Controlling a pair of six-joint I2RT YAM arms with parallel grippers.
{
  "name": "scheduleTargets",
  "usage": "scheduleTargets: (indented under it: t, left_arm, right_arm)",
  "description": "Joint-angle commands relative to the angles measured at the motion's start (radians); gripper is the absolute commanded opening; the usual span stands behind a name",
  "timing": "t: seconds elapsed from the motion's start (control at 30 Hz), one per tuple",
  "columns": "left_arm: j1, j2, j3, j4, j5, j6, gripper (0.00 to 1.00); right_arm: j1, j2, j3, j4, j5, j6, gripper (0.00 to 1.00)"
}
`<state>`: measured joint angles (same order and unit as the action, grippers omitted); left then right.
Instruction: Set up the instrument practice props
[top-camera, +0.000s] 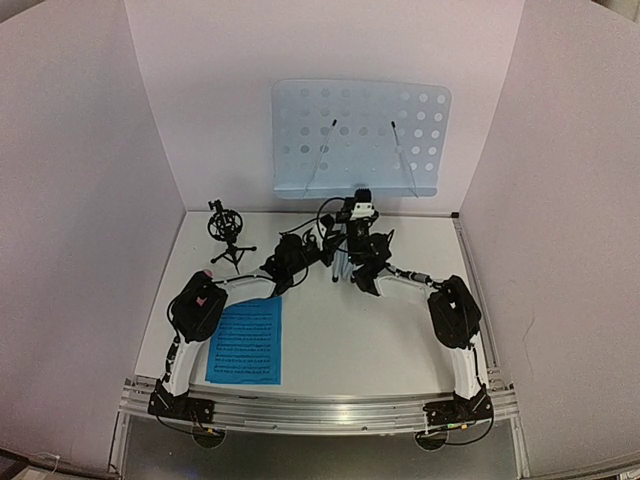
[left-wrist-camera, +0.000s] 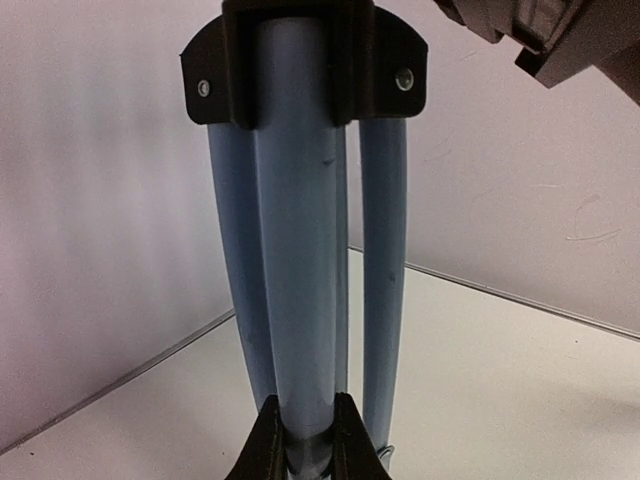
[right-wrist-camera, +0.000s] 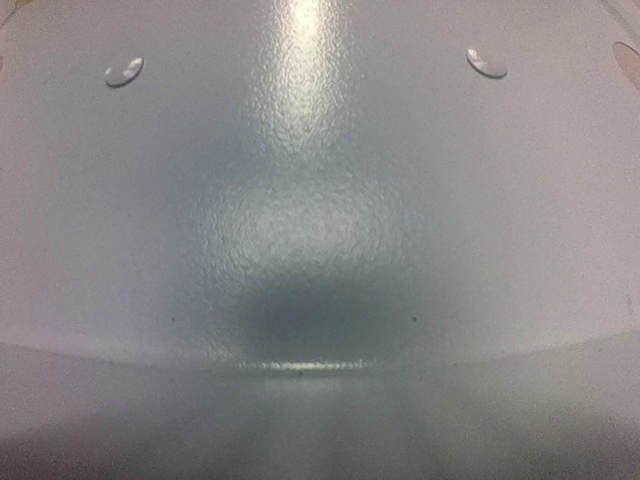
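Pale-blue perforated music stand rises on smooth tubular legs.

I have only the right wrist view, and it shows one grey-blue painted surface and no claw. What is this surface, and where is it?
Observer: It is the music stand, up near the back wall.
Operator: Does the left arm touch it?
Observer: Yes, the left claw grips the middle leg of its folded tripod.
Operator: And the music page?
Observer: A blue page lies flat beside the left arm.
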<state>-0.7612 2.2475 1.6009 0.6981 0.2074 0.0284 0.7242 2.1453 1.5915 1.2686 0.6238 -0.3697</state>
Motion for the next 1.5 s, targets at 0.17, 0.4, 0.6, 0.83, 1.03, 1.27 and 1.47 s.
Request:
scheduleTargets:
  t: [0.17,0.4,0.6,0.83,1.03,1.27,1.47]
  left_arm:
    - [0.022,-0.168,-0.061,-0.281,0.099,0.138,0.0]
    - [0.025,-0.281,-0.112,-0.504,0.147,0.082,0.0]
    - [0.025,-0.301,-0.112,-0.582,0.133,0.081,0.0]
    - [0.025,-0.283,-0.068,-0.561,0.059,0.159,0.0]
    - [0.026,-0.302,-0.064,-0.556,0.07,0.231,0.0]
    - [0.028,-0.314,-0.082,-0.54,0.096,0.203,0.0]
    - [0.028,-0.328,-0.089,-0.524,0.098,0.237,0.0]
  right_arm:
    - [0.051,-0.201,-0.195,0.178,-0.172,-0.115,0.0]
    - [0.053,-0.283,-0.381,0.014,-0.19,0.007,0.0]
    - [0.061,-0.288,-0.396,-0.049,-0.184,0.021,0.0]
    - [0.091,-0.278,-0.405,-0.046,-0.125,0.013,0.0]
    - [0.092,-0.307,-0.422,-0.048,-0.111,-0.015,0.13]
    - [0.097,-0.326,-0.42,-0.056,-0.11,-0.022,0.39]
    - [0.1,-0.38,-0.438,-0.148,-0.125,-0.006,0.54]
